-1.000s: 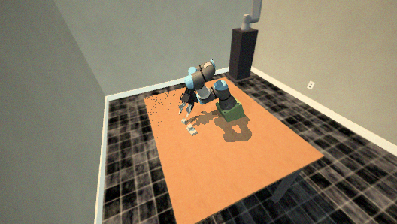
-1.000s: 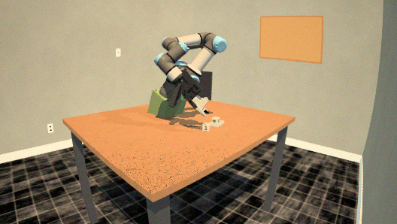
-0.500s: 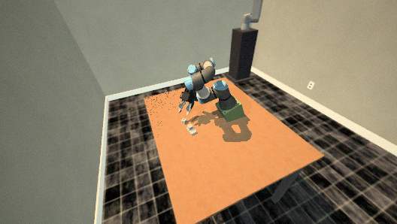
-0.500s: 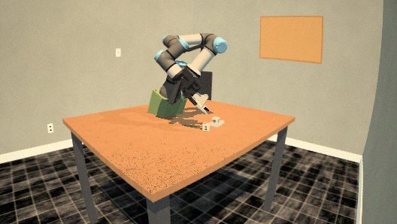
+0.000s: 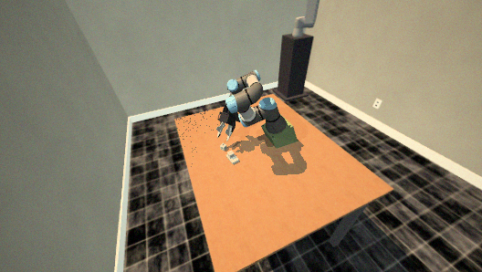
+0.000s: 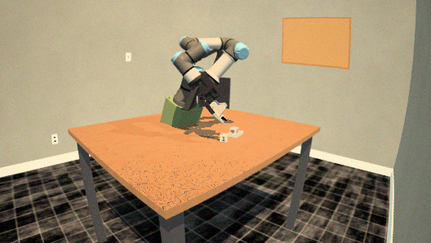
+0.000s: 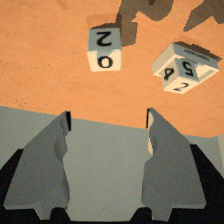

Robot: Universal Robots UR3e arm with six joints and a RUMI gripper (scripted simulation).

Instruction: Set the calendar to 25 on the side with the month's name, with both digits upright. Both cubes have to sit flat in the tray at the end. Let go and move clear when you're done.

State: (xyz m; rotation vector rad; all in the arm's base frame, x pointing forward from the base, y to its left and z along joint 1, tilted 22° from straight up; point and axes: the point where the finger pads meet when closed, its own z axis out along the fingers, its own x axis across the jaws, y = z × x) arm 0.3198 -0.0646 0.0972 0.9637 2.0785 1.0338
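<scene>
A loose white cube [image 7: 104, 50] lies on the orange table, showing a 2 on one face and a 0 on the face towards me. It also shows in the top and exterior views [image 5: 224, 147] [image 6: 223, 138]. To its right stands the small white tray [image 7: 186, 67] with the other cube in it, tilted in my view, showing 5, 4 and 2. The tray also shows in the top and exterior views [image 5: 233, 158] [image 6: 235, 131]. My gripper [image 7: 108, 111] hangs above the table, back from the loose cube, with its fingers apart and nothing between them. It shows in the top and exterior views as well [image 5: 225, 131] [image 6: 219, 114].
The arm's green base block [image 5: 280, 132] [image 6: 180, 112] stands on the table behind the cubes. A dark pillar [image 5: 294, 64] stands on the floor past the table's far end. The arm's shadow falls near the tray.
</scene>
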